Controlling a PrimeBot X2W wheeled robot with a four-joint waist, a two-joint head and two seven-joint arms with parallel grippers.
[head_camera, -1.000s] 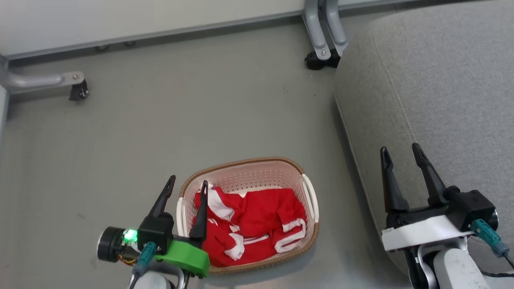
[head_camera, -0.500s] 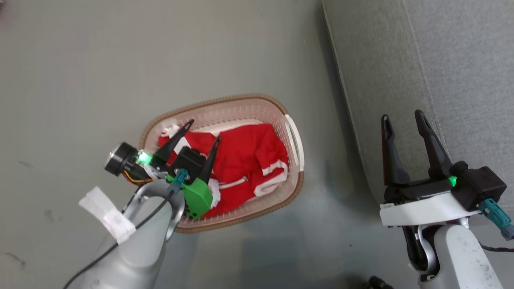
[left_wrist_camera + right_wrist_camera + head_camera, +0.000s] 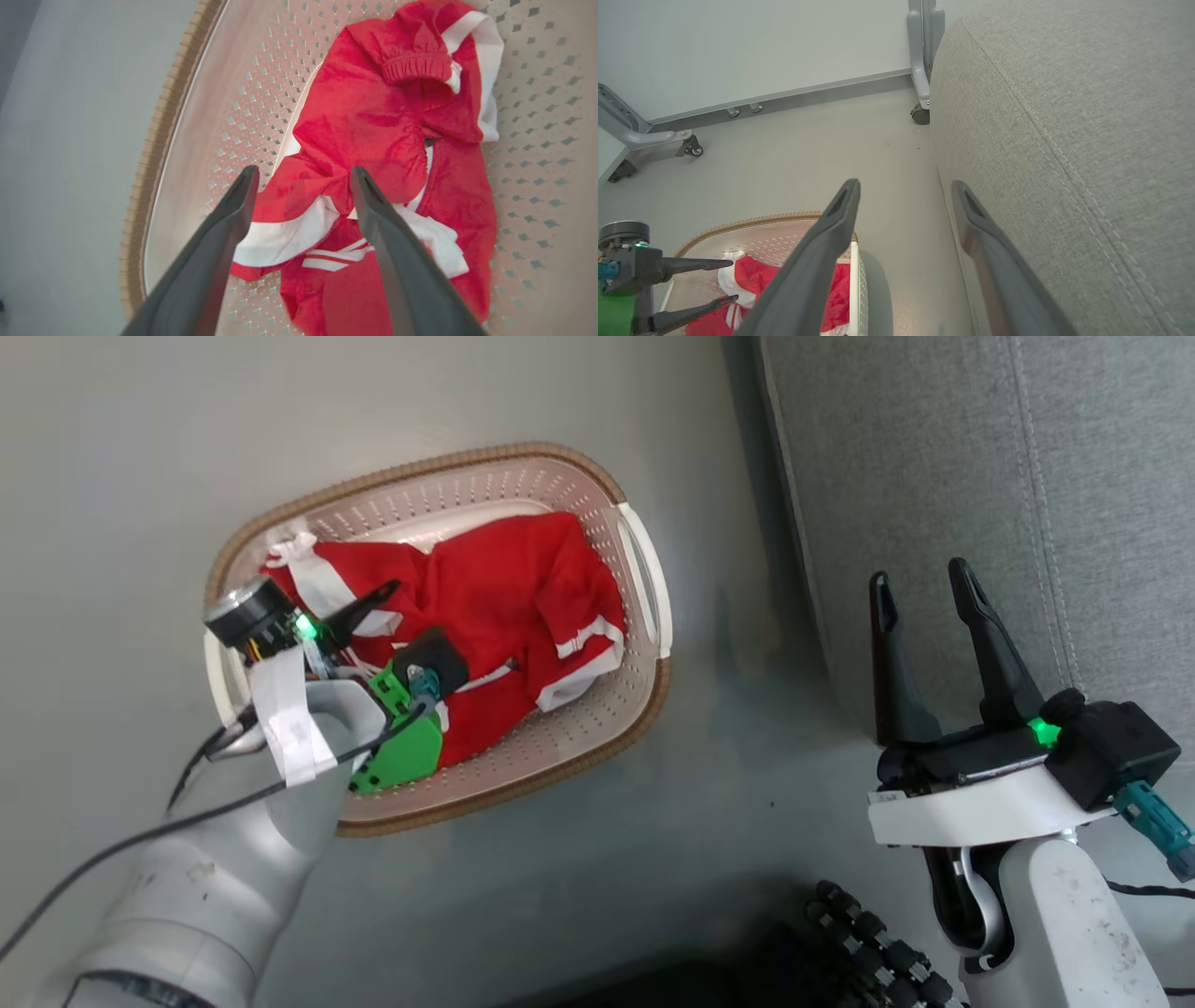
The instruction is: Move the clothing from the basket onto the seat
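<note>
Left gripper (image 3: 304,172), wide open and empty above the clothing (image 3: 369,116), should drop onto the bunched fold at twelve o'clock, avoiding the basket (image 3: 219,107) wall.

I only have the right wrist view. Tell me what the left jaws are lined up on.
Observer: The left gripper is open, jaws straddling a white-banded fold of the clothing inside the basket.
Operator: Report how the clothing lies.
Observer: Head view: one crumpled red heap along the basket's length, reaching the end nearest the seat.
</note>
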